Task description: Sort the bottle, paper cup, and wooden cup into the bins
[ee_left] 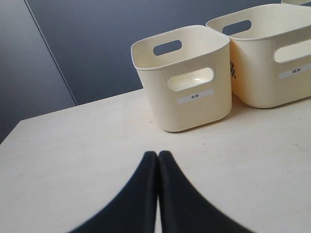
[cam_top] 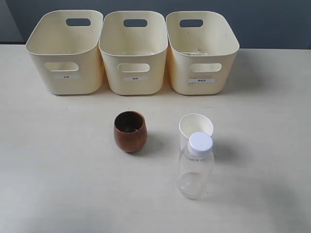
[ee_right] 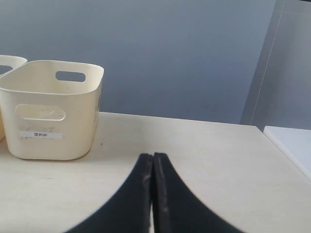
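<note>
The clear bottle [cam_top: 195, 166] with its white cap stands near the table's front, right of centre. Directly behind it, partly hidden, is the white paper cup [cam_top: 195, 127]. The reddish-brown wooden cup [cam_top: 130, 131] stands upright to their left. Three cream-yellow bins stand in a row at the back: left bin [cam_top: 65, 53], middle bin [cam_top: 134, 53], right bin [cam_top: 200, 53]. Neither gripper shows in the exterior view. My left gripper [ee_left: 157, 154] is shut and empty, facing the left bin [ee_left: 184, 77]. My right gripper [ee_right: 152, 156] is shut and empty, with the right bin [ee_right: 51, 109] ahead of it.
The pale table [cam_top: 58, 170] runs to a dark wall behind the bins. In the right wrist view the table's edge [ee_right: 282, 145] lies off to one side, with a grey panel beyond. The middle bin [ee_left: 272, 53] stands beside the left one.
</note>
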### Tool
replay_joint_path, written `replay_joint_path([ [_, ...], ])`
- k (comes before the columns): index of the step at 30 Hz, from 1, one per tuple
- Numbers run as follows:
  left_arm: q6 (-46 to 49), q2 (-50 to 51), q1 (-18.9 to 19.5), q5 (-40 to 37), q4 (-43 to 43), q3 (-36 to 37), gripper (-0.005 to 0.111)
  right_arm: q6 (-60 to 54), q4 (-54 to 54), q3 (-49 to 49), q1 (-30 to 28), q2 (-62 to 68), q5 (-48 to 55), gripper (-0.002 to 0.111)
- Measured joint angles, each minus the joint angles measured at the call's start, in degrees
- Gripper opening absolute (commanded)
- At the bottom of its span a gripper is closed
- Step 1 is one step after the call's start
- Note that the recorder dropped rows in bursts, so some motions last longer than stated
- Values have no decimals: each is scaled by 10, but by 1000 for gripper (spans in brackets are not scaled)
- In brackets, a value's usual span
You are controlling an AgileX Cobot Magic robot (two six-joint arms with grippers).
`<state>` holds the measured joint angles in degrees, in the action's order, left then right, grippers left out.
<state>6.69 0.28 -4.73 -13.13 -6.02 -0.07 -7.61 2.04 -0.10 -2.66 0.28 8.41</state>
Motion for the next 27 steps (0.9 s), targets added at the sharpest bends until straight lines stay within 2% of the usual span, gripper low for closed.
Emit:
replay_joint_path([
  [19,0,0,0,0,0,0,0,0,0,0,0,0,-1,-1],
  [27,0,0,0,0,0,0,0,8,31,0,0,0,-45,-1],
])
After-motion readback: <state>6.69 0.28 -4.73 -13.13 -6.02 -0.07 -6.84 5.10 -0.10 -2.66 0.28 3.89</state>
